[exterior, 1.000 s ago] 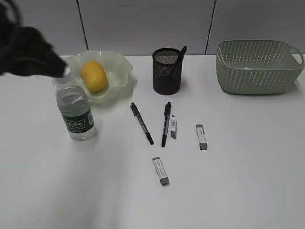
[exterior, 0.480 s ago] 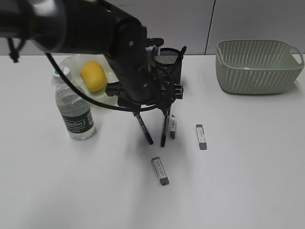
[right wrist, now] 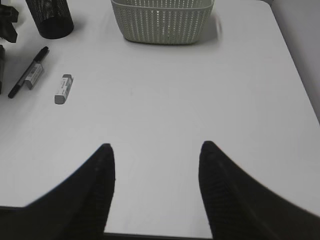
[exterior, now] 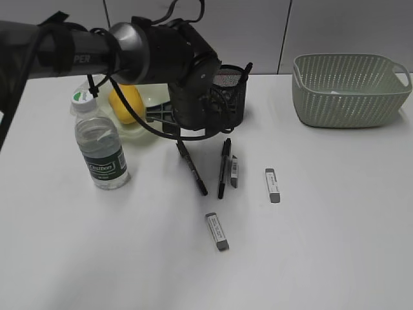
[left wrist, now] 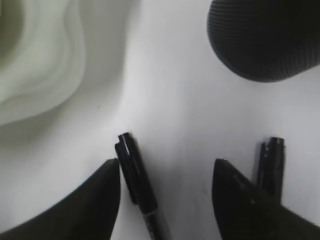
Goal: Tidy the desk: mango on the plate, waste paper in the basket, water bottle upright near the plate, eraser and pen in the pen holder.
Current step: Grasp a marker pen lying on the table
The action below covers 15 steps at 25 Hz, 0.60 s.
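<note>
The mango lies in the pale green plate. The water bottle stands upright in front of the plate. The pen holder holds one pen. Two black pens and three erasers lie on the desk. My left gripper is open low over the desk, astride the top end of the left pen, which lies close to its left finger. The other pen is outside the right finger. My right gripper is open and empty. The waste paper is not visible.
The green basket stands at the back right, also in the right wrist view. The left arm reaches across the plate and bottle. The pen holder is just beyond the left gripper, with the plate rim to its left.
The left arm has swung in from the far left, away from the bottle, and has come down over the top end of the left pen. Nothing on the desk has moved.
</note>
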Available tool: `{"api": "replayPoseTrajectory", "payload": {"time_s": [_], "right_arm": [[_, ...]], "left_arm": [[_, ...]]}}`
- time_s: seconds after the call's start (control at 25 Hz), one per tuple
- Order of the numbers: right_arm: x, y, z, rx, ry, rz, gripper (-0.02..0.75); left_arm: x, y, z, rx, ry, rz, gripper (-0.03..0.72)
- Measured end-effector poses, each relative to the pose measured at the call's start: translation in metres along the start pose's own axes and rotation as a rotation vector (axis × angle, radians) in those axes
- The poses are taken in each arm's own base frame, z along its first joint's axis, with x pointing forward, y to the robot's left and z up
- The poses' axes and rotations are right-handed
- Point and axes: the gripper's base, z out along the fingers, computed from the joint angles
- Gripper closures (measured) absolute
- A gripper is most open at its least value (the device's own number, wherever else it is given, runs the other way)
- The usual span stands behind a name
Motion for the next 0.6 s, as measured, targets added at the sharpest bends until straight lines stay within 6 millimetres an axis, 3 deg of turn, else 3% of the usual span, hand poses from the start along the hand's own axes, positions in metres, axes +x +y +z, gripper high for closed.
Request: {"api": "replayPoseTrajectory", "payload": {"time_s": [0.24, 0.6], "right_arm": [[0.0, 0.0, 0.0, 0.0, 0.0, 0.0, 0.303], [0.0, 0.0, 0.0, 0.0, 0.0, 0.0, 0.303]], "left_arm": [[-0.001, 0.016, 0.025, -0.038, 0.053, -0.061, 0.316], [0.004, 0.011, 0.034, 0.004, 0.08, -0.099, 0.369]]}}
